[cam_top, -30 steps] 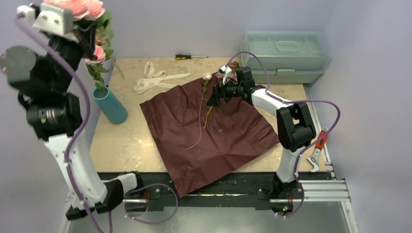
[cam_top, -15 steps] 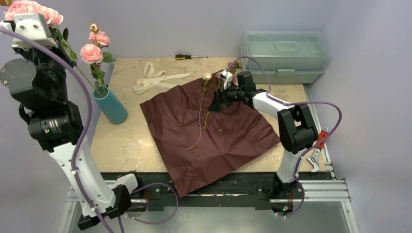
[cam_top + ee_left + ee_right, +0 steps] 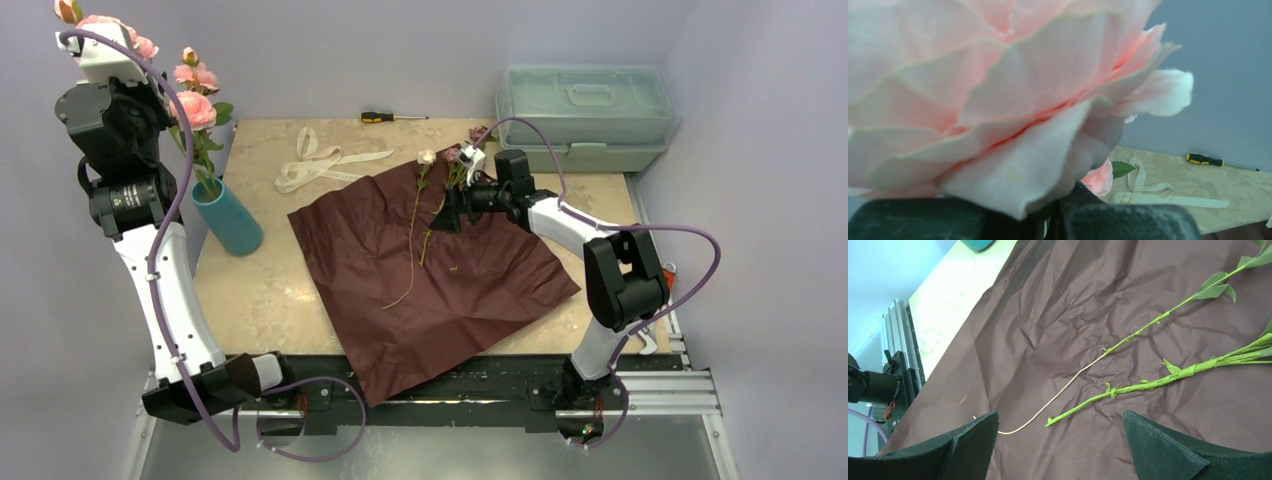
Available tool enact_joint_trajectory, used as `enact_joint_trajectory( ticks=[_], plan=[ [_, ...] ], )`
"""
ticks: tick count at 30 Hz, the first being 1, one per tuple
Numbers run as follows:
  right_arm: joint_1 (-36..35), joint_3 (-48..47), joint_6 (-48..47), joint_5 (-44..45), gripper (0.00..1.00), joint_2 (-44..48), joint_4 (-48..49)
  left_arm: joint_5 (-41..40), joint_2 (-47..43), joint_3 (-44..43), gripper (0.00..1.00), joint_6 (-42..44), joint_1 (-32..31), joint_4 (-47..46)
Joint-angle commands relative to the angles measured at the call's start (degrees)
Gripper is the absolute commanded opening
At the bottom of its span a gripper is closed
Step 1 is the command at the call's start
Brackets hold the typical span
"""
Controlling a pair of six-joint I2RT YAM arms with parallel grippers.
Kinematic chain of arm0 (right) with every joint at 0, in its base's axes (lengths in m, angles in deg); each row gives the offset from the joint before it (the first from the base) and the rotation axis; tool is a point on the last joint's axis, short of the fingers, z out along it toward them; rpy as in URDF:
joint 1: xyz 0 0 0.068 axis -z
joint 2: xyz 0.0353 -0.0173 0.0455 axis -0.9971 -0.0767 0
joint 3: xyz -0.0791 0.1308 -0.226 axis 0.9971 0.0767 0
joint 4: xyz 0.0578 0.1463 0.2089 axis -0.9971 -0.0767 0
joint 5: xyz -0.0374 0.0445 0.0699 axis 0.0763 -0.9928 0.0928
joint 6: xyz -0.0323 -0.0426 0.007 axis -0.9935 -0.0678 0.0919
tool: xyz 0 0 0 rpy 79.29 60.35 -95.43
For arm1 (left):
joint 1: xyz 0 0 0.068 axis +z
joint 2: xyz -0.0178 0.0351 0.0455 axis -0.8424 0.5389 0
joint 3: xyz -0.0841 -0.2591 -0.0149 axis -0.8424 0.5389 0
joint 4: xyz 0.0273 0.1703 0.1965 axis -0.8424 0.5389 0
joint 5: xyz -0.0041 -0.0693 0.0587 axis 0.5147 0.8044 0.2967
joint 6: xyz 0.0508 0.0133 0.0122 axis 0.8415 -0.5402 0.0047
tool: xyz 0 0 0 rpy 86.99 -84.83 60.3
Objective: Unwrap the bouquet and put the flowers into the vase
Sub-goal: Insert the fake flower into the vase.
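Observation:
The teal vase stands at the table's left, with the stems of pink flowers in it. My left gripper is raised high above the vase and shut on the flowers near their heads. In the left wrist view a big pink rose fills the frame above the shut left gripper. The maroon paper lies spread flat. On it lie two loose stems, one cream-headed and one thicker. My right gripper hovers open just over them, holding nothing.
A cream ribbon lies loose behind the paper, and a screwdriver rests by the back wall. The pale green toolbox occupies the back right corner. A red-handled tool sits at the right edge. The paper overhangs the table's near edge.
My left arm has come down and swung the bunch of roses back over the vase. My right gripper has drifted slightly toward the table's near edge above the loose stems.

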Motion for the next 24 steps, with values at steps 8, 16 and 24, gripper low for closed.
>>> enact_joint_trajectory(
  ticks=[8, 16, 24],
  plan=[
    [0.06, -1.65, 0.30, 0.37, 0.98, 1.85, -0.38, -0.76, -1.49, 13.22, 0.00, -1.74, 0.45, -3.90],
    [0.07, -2.77, 0.30, 0.05, 0.98, 0.58, -0.73, -1.56, -1.96, 20.63, 0.04, -1.52, 0.48, -3.90],
    [0.09, -3.59, 0.34, -0.08, 0.98, -0.27, -2.07, -2.59, 0.03, 15.47, 0.45, -0.52, 0.48, 3.41]
  ],
)
